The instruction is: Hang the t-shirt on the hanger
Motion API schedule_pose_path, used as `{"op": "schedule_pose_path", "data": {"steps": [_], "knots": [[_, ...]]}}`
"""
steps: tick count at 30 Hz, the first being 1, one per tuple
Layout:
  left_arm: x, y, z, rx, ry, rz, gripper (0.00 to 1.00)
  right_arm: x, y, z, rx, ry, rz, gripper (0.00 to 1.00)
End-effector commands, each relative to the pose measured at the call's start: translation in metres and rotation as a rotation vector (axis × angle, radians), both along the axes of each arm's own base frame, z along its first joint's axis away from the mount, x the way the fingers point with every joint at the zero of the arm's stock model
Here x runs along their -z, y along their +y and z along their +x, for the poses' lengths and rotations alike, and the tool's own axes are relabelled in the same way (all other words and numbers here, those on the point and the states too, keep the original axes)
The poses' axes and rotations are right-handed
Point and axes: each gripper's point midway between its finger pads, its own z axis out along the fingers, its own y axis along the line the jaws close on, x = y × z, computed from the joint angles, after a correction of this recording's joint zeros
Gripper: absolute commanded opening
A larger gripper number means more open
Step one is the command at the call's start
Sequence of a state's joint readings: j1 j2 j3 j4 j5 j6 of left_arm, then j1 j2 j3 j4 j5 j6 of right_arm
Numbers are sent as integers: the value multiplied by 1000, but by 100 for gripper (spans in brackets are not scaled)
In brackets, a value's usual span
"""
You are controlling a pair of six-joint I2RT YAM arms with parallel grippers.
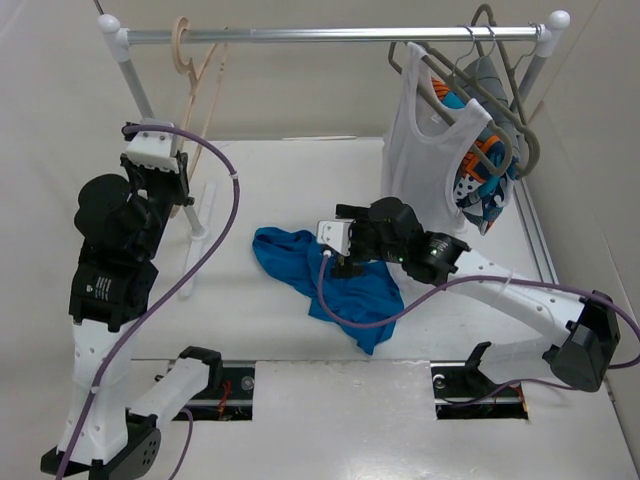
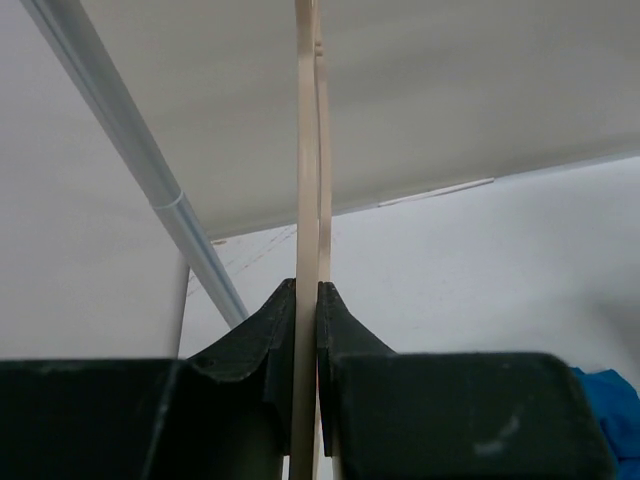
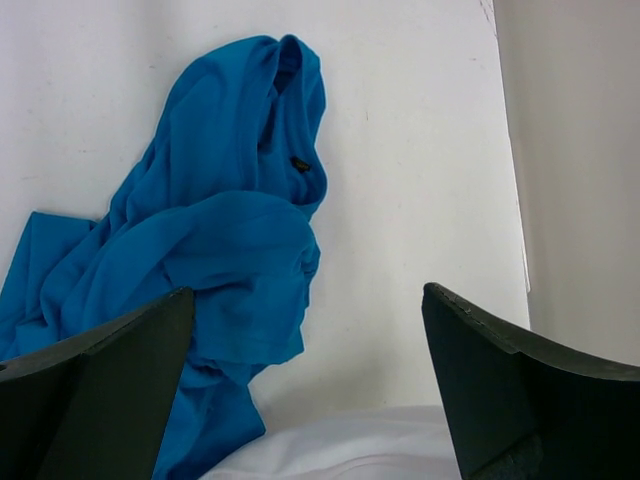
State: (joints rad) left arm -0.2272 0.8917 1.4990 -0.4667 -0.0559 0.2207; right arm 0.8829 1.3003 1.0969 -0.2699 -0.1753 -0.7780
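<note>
Two arms split the work. From above, the left claw [image 1: 172,180] is clamped on the lower part of the hanger [image 1: 192,75], whose hook sits on the rail [image 1: 330,35]. I judge this is to steady it or lift it off. The t-shirt [image 1: 325,280] lies crumpled on the counter [image 1: 280,170], with the right claw [image 1: 335,250] over its upper edge, likely poised for a grasp.

In the left wrist view, the jaws pinch the thin beige hanger [image 2: 308,180] edge-on with no gap.

In the right wrist view, the right claw [image 3: 308,300] is spread wide and holds nothing. The t-shirt [image 3: 220,220] is bright blue and soft, bunched in loose folds, its neck opening at the far end.
</note>
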Motion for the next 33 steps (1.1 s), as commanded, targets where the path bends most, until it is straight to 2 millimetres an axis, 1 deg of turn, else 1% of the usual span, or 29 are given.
{"op": "schedule_pose_path", "data": {"steps": [1,2,3,4,5,7,8,9,11,12,14,15,17,18,19,20,21,22,23,24,25,26,27,28,29,30,31,32,33], "knots": [[-25,-4,-8,25,-121,-57,0,-36,2,4,37,-48,60,100],[-29,-3,-9,25,-142,-48,0,-34,6,2,28,-37,46,100],[-36,-4,-13,36,-172,-53,0,-44,10,5,28,-49,61,100],[-46,-2,-17,35,-218,-52,0,-48,9,5,28,-50,63,100],[-51,-2,-17,33,-240,-43,0,-49,12,6,28,-51,64,100],[-66,1,-26,31,-309,-48,0,-64,14,8,28,-70,88,100],[-70,1,-26,30,-324,-42,0,-64,15,6,27,-72,86,100],[-70,2,-29,28,-334,-35,0,-70,16,7,27,-80,97,100],[-64,-5,-34,72,-345,-15,0,-82,17,7,30,-88,121,100],[-61,-6,-37,84,-346,-3,0,-86,20,4,21,-93,129,100],[-41,-7,-41,97,-294,8,0,-100,23,6,26,-99,157,100],[-19,-12,-37,120,-241,20,0,-105,25,4,30,-96,172,100],[9,-13,-39,132,-185,43,0,-120,27,5,44,-82,216,100],[18,-11,-50,140,-190,54,0,-130,29,5,49,-83,251,100],[48,-13,-45,142,-136,62,0,-135,35,4,36,-71,278,100],[59,-13,-47,151,-128,75,0,-149,43,5,23,-81,336,100],[68,-12,-55,151,-129,75,0,-162,49,4,18,-58,400,100],[90,-13,-51,153,-87,81,0,-170,56,4,9,-44,445,100],[98,-14,-51,163,-76,83,0,-186,68,0,-23,-44,518,100],[104,-14,-51,163,-69,84,0,-188,83,5,-23,12,565,100],[109,-15,-49,163,-64,85,0,-191,96,2,-49,39,596,100],[118,-17,-45,173,-48,87,0,-195,117,6,-74,95,654,100],[123,-17,-44,174,-37,89,0,-183,127,11,-81,107,641,100],[126,-18,-41,174,-31,90,0,-191,137,11,-84,171,695,100],[130,-18,-40,175,-24,100,0,-191,146,11,-104,203,715,100],[134,-18,-37,175,-21,114,0,-196,154,13,-116,220,750,100],[137,-19,-35,176,-9,116,0,-189,167,19,-105,287,776,100],[140,-18,-33,176,-11,131,0,-190,176,14,-126,317,797,100],[144,-18,-31,176,-8,141,0,-191,181,16,-126,340,818,100]]}}
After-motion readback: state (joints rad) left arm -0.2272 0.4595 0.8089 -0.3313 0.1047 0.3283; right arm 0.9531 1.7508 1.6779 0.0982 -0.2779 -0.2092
